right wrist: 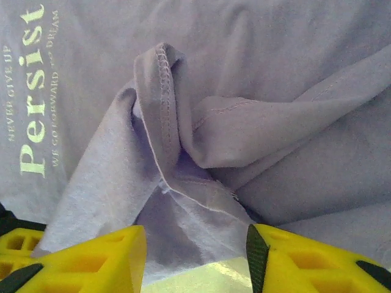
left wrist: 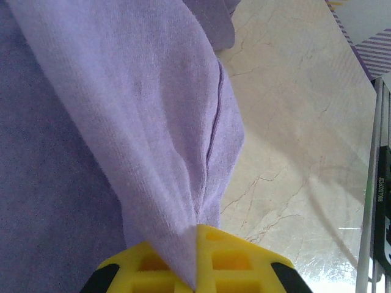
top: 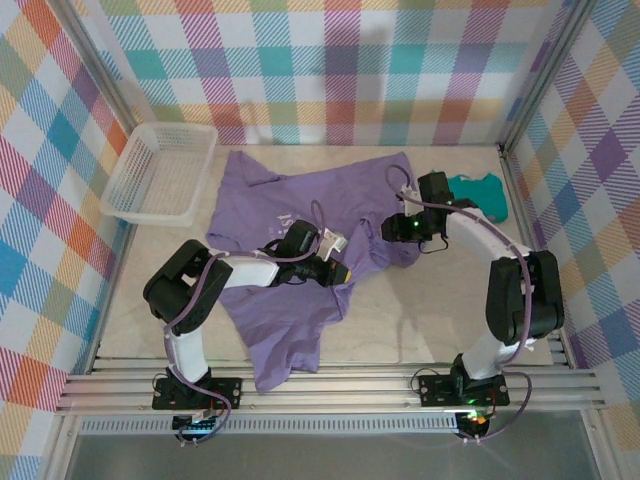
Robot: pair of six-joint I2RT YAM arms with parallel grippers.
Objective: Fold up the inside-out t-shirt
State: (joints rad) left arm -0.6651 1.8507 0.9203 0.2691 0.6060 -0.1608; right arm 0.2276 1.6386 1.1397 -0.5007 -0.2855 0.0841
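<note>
The lavender inside-out t-shirt (top: 290,215) lies spread and rumpled across the middle of the table, with one part trailing toward the near edge. My left gripper (top: 340,268) is at the shirt's right side, shut on a pinched fold. In the left wrist view the cloth (left wrist: 159,122) runs up out of the closed yellow jaws (left wrist: 197,231). My right gripper (top: 395,228) hovers over the shirt's right edge. Its yellow jaws (right wrist: 195,253) stand open, apart on either side of a crumpled, stitched hem (right wrist: 183,177). Pale printed lettering (right wrist: 30,97) shows on the cloth.
A small teal folded garment (top: 482,192) lies at the back right, just behind the right arm. A white mesh basket (top: 160,172) stands at the back left. Bare marble table (top: 420,320) lies between the shirt and the right arm's base. Plaid walls close in the sides.
</note>
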